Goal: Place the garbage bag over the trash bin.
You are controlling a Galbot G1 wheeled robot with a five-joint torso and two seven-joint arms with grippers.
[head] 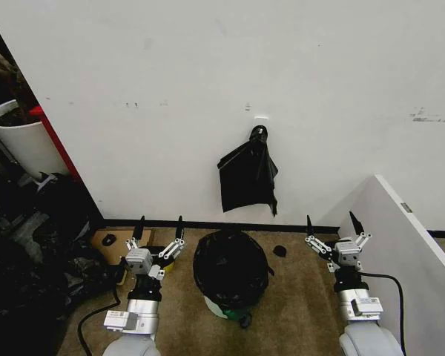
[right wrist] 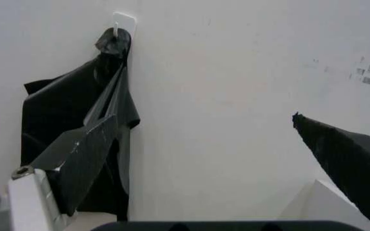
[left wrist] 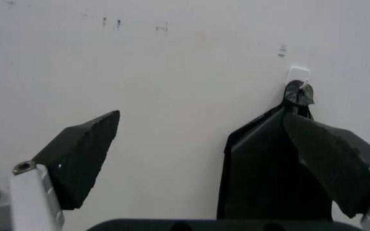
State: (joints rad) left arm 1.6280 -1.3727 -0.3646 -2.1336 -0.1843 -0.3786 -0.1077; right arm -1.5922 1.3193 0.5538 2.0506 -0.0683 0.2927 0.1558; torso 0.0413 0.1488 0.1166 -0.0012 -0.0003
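The trash bin (head: 231, 302) stands on the floor by the wall, the garbage bag (head: 231, 267) draped over its top. It lies between the left end effector (head: 159, 229) and right end effector (head: 331, 225), both spread and empty, the left one nearer.

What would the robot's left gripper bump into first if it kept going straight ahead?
Probably the white wall. The left gripper is open and points at bare wall, with the hanging black bag bundle off to one side. Depth is hard to judge.
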